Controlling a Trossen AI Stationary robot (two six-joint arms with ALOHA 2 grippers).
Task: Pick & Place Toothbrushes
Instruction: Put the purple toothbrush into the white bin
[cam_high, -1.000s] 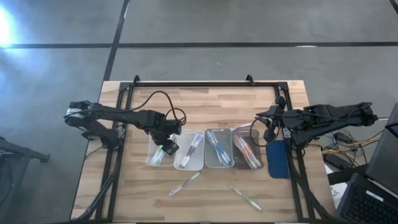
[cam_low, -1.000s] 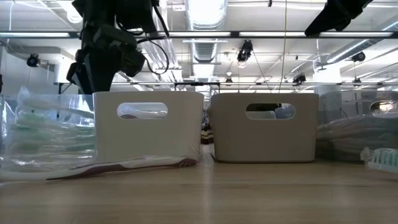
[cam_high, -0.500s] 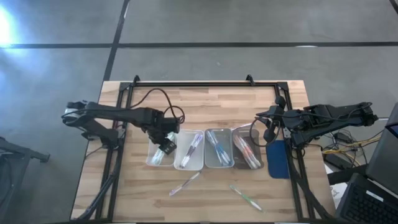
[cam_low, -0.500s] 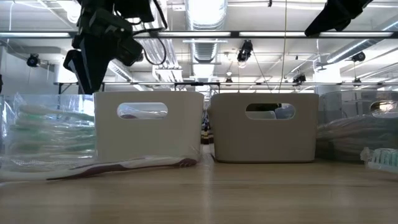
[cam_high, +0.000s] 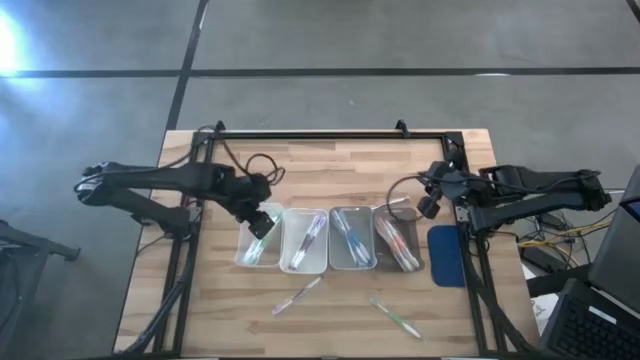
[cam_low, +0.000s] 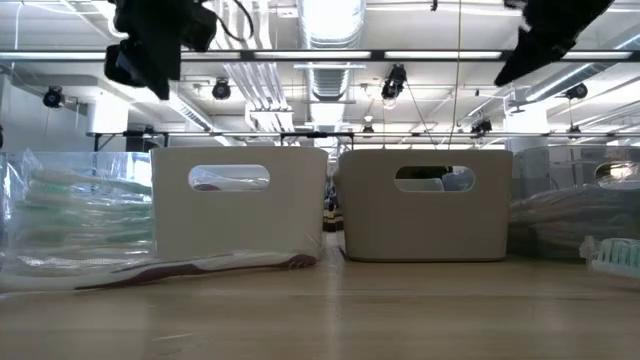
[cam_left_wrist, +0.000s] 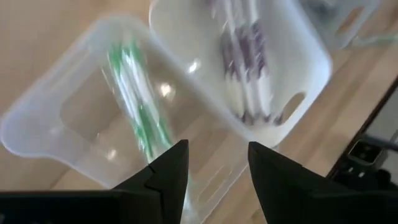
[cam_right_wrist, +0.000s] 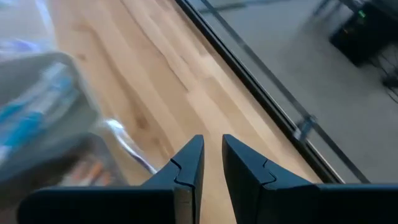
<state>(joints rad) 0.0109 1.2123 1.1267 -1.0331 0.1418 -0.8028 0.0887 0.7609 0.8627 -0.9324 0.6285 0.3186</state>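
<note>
**Both hands empty above the tray row**

Nearest on the worktop (cam_high: 330, 170), two toothbrushes (cam_high: 297, 296) lie loose. Behind them four trays (cam_high: 353, 263) hold the rest, except one more lying loose behind the trays. The left hand (cam_high: 258, 222) hovers over the leftmost tray, fingers spread, holding nothing. The right hand (cam_high: 428, 207), fingers nearly closed and empty, hangs past the rightmost tray.

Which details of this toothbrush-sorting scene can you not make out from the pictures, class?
- Count of green toothbrushes in the clear tray: left wrist view, blurred.
- Loose toothbrush on the table: high view, too small to tell its colour.
- Beige bins' contents: low view, walls hide them.
</note>
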